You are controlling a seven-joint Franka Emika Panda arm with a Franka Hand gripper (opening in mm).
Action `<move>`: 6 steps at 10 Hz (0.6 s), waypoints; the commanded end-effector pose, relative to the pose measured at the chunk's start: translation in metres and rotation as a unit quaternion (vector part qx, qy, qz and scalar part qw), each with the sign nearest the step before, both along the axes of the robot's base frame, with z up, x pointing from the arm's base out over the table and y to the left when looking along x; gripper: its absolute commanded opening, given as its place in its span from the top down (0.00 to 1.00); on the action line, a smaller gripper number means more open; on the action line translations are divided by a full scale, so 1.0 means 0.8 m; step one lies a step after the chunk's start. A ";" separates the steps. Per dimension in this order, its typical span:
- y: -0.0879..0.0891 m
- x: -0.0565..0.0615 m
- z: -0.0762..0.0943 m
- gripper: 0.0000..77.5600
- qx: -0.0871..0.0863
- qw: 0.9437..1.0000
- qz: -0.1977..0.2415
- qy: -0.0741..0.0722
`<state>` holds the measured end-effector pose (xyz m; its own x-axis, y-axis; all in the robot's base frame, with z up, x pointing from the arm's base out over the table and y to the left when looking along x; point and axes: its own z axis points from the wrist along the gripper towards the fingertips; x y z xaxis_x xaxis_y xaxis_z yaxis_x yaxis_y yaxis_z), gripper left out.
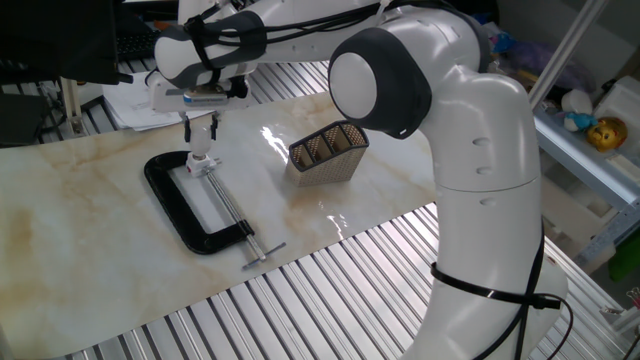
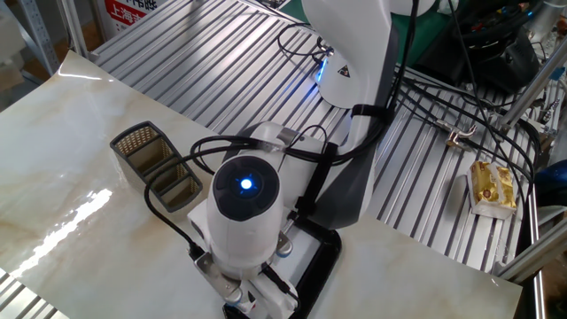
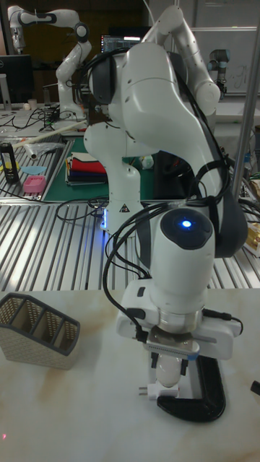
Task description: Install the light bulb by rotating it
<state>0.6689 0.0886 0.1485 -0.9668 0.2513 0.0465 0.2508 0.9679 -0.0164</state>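
Observation:
The light bulb [image 3: 170, 367], a small white frosted globe, sits between my fingers in the tall fixed view. My gripper [image 3: 169, 381] points straight down and is shut on it. Just below, a small white socket [image 3: 148, 392] is held in a black C-clamp [image 3: 202, 404]. In one fixed view my gripper [image 1: 202, 132] hangs over the socket [image 1: 200, 160] at the far end of the clamp [image 1: 185, 210], and the bulb is hard to make out there. In the other fixed view my hand hides the bulb and the fingers.
A brown mesh basket [image 1: 328, 152] with several compartments stands on the marble tabletop [image 1: 80, 230] to the right of the clamp. The clamp's long screw with its T-bar [image 1: 262, 252] points toward the table's front edge. Ribbed metal rails surround the tabletop.

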 end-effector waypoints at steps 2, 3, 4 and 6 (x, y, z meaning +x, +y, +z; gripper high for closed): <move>0.012 -0.039 -0.064 0.99 0.000 0.993 -0.112 0.035; 0.012 -0.039 -0.064 0.99 -0.001 0.992 -0.122 0.035; 0.012 -0.039 -0.064 0.99 -0.003 0.991 -0.131 0.034; 0.012 -0.039 -0.064 0.99 -0.007 0.989 -0.143 0.031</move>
